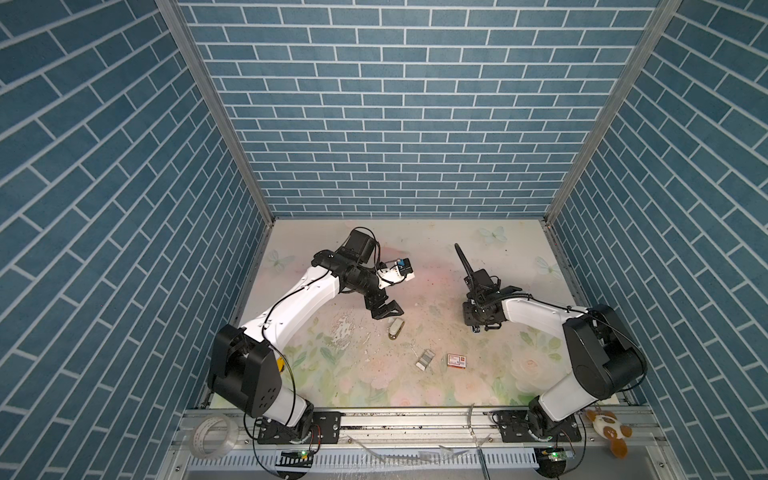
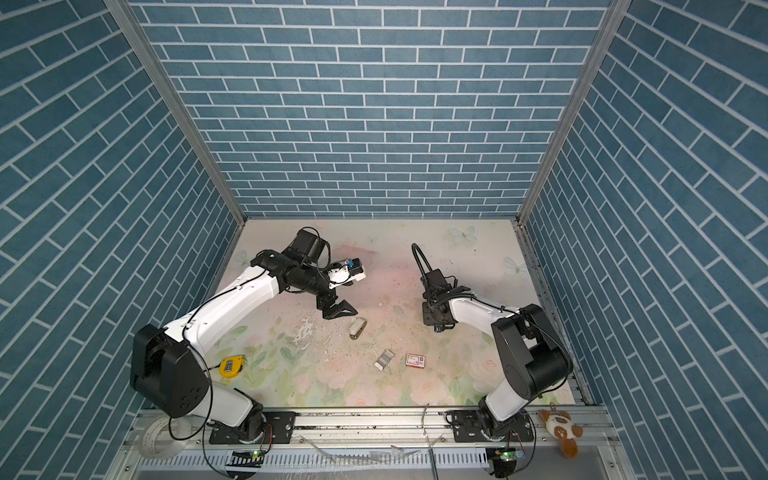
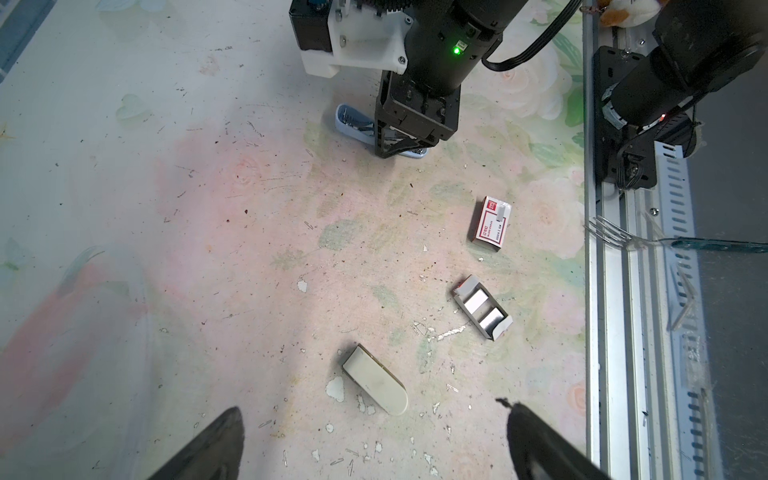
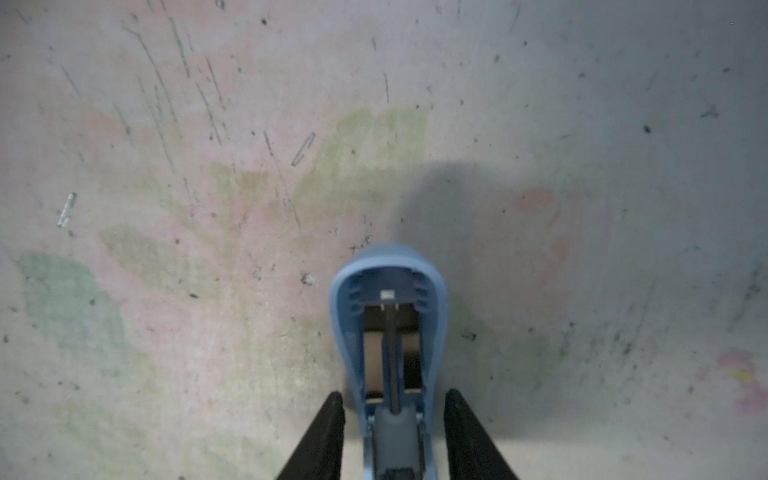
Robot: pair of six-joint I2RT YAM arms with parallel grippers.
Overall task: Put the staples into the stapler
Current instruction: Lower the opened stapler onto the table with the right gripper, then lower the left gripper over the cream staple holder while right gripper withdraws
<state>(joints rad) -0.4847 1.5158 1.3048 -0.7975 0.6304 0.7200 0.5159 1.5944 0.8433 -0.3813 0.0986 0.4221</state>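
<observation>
**Item 1, nearest me:** I am noting a roll of clear tape (image 1: 212, 434) and a plush toy (image 1: 607, 430) lying on the front rail. Neither is figuring in the job.

**Item 2:** The staples (image 3: 482, 306) are sitting as two silvery blocks in their open grey tray (image 3: 469, 284). The tray is lying near the red-and-white box sleeve (image 3: 490, 224), and nothing is touching them.

**Item 3:** The left gripper (image 1: 388, 314) is hanging spread wide and empty, high above the table, with a cream rounded-end object (image 1: 396, 328) below and ahead of it.

**Item 4, farthest:** The right gripper (image 4: 393, 394) is straddling the rear of the blue stapler (image 4: 345, 286), which is lying opened with its inside and pusher rod showing. Slivers of table are showing on either side of it, so I am reading the jaws as released.

**Step, as I am judging it:** The stapler is standing ready and the staples are not yet fetched. For the next move I am expecting a narrow, square pinch on one block, lifting it clear of the tray walls.
</observation>
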